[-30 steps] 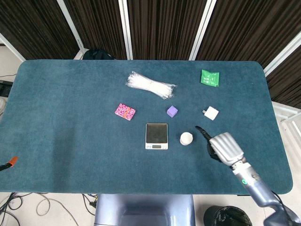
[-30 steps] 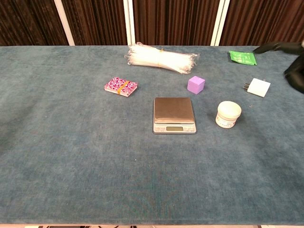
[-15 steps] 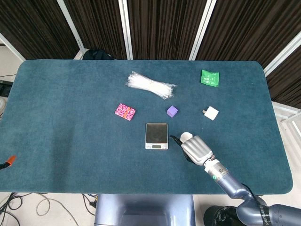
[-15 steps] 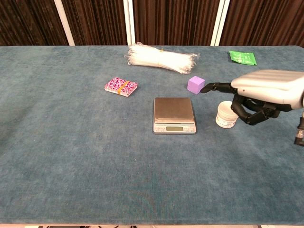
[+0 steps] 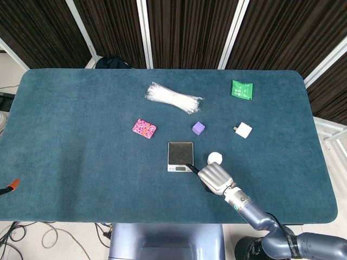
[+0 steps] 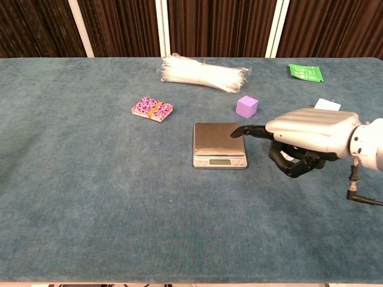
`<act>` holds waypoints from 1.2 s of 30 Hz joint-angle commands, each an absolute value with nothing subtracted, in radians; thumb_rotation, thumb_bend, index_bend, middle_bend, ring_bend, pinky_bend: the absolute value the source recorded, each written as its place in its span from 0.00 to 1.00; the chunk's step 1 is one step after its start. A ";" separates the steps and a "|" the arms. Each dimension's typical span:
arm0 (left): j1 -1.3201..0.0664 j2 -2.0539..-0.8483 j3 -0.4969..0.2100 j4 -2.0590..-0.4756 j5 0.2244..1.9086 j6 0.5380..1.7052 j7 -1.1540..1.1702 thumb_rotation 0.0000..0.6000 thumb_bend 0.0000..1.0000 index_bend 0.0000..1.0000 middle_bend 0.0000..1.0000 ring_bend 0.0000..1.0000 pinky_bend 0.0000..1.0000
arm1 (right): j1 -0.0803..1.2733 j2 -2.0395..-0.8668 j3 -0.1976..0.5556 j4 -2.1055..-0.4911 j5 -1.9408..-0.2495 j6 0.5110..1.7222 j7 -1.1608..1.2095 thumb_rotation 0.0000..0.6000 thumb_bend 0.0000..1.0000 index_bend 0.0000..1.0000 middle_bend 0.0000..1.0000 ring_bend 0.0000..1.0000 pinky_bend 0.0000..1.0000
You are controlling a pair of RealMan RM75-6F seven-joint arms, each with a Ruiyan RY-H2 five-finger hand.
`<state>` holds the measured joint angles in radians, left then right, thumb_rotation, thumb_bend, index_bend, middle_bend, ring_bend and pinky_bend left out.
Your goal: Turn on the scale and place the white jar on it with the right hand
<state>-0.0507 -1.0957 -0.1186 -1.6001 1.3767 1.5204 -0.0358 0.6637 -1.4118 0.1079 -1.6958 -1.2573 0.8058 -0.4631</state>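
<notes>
Your right hand (image 6: 311, 139) holds nothing: one finger points out over the right front corner of the scale (image 6: 219, 143), and the others are curled under. You cannot tell if the fingertip touches it. The white jar (image 5: 215, 158) stands on the table (image 5: 81, 141) just right of the scale; in the chest view your hand hides it. Farther back lie one purple cube (image 6: 246, 106), one pink patterned packet (image 6: 152, 109), one bundle of white zip ties (image 6: 202, 74), one green packet (image 6: 306, 72) and one white charger plug (image 5: 243, 130). Your left hand is out of sight except for its tip at the left edge of the head view.

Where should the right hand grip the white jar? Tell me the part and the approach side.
Grip the white jar around its round side wall, below the lid. It stands upright, so probably come from its right, the open side; the scale sits to its left and the right hand is already near.
</notes>
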 commanded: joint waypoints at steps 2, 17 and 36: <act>-0.049 -1.096 -0.122 -1.599 1.373 1.525 -0.034 1.00 0.12 0.00 0.00 0.00 0.00 | 0.681 -1.440 0.106 -1.675 -1.225 0.801 -0.487 1.00 0.92 0.05 0.78 0.82 0.94; -0.051 -1.098 -0.127 -1.594 1.362 1.518 -0.035 1.00 0.12 0.00 0.00 0.00 0.00 | 0.734 -1.535 0.099 -1.649 -1.152 0.801 -0.553 1.00 0.92 0.05 0.78 0.82 0.98; -0.054 -1.103 -0.130 -1.593 1.351 1.513 -0.022 1.00 0.12 0.00 0.00 0.00 0.00 | 0.798 -1.603 0.096 -1.608 -1.032 0.805 -0.637 1.00 0.92 0.05 0.78 0.82 1.00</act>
